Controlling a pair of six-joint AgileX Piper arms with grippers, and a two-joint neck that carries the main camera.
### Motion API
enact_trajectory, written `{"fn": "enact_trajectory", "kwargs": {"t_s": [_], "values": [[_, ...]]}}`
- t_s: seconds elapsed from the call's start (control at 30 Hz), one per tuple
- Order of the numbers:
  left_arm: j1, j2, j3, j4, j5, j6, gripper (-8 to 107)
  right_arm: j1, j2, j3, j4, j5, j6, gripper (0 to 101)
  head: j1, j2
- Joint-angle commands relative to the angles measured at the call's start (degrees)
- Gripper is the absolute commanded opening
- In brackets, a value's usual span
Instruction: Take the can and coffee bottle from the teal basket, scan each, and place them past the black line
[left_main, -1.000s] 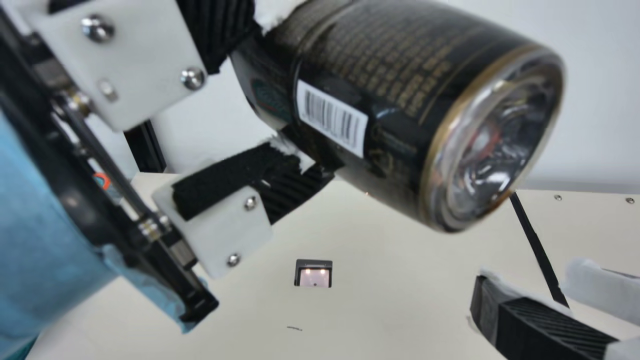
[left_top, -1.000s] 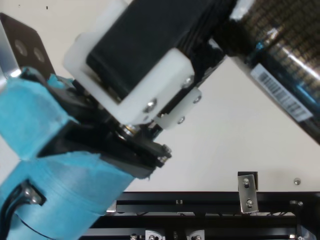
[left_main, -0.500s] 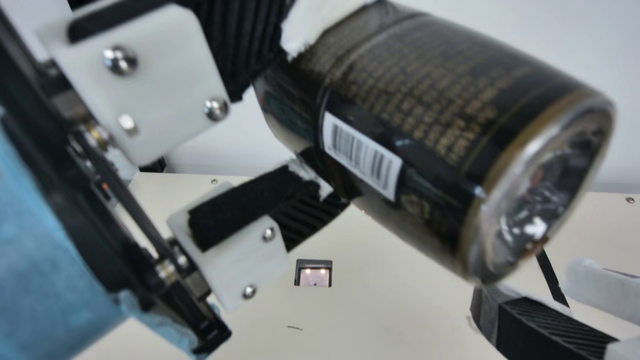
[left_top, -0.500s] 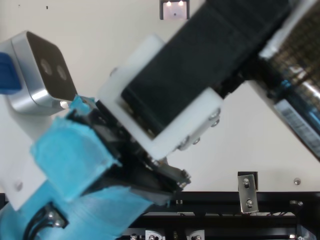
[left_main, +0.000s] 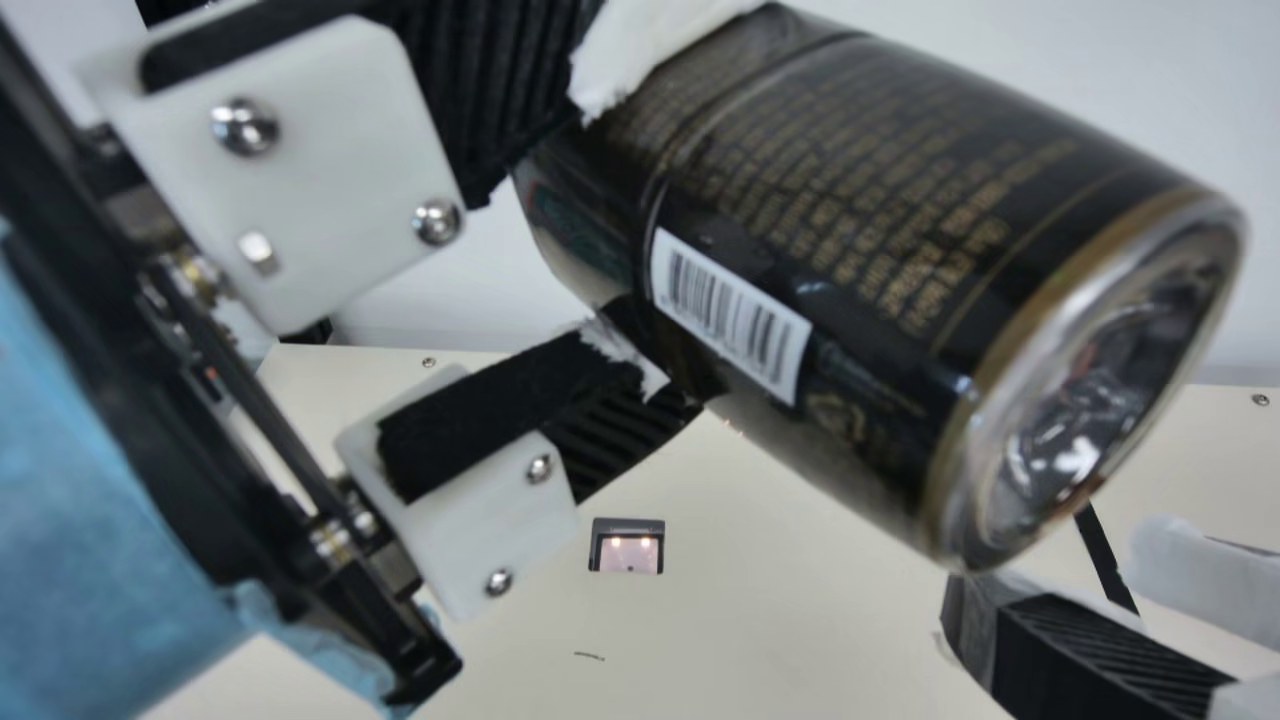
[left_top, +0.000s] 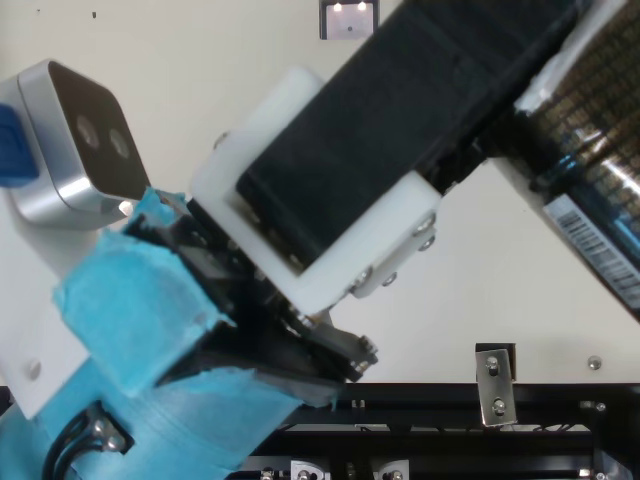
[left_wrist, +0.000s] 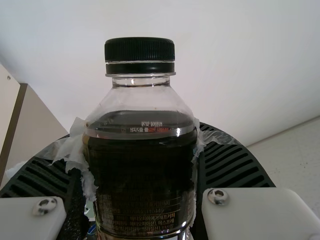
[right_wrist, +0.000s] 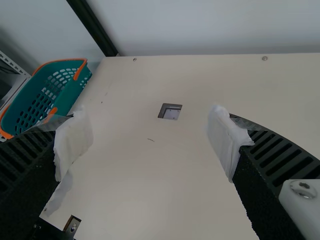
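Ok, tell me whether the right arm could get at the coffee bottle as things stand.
Probably yes: the right pincer is open and empty, and the base end of the coffee bottle juts clear of the left pincer toward the right arm's side. Its tilt may call for turning first.

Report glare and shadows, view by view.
Main view: glints at the base of the coffee bottle, two lights in the scanner; top view: pale streaks on the bottle; left wrist view: shiny screws on the left claw; right wrist view: shaded wall behind the teal basket.
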Motion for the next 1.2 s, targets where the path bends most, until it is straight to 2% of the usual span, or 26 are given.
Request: {"fn": "enact_trajectory", "kwargs": {"t_s": [0.0,0.2,0.37,0.6,0.77,0.93,1.07,1.17], "values": [[0.00,0.00,0.00,0.00,0.00,0.00,10,0.00,0.00,0.00,0.00,0.00,0.00,101,-1.60,-0.19],[1.84,-0.76,0.93,-0.49,0.29,0.86,10,0.00,0.00,0.00,0.00,0.00,0.00,101,-1.60,-0.19],[11.00,-2.14,3.67,-1.35,4.01,2.41,10,0.00,0.00,0.00,0.00,0.00,0.00,101,-1.60,-0.19],[27.37,-2.28,6.83,-0.10,18.34,5.81,10,0.00,0.00,0.00,0.00,0.00,0.00,101,-1.60,-0.19],[39.43,-0.38,5.35,0.23,32.55,8.47,10,0.00,0.00,0.00,0.00,0.00,0.00,101,-1.60,-0.19],[50.88,4.27,4.20,-1.10,44.74,16.46,10,0.00,0.00,0.00,0.00,0.00,0.00,101,-1.60,-0.19],[57.38,7.56,4.68,-0.02,50.43,22.05,10,0.00,0.00,0.00,0.00,0.00,0.00,101,-1.60,-0.19],[60.58,9.13,6.22,0.86,52.51,23.87,10,0.00,0.00,0.00,0.00,0.00,0.00,101,-1.60,-0.19]]}}
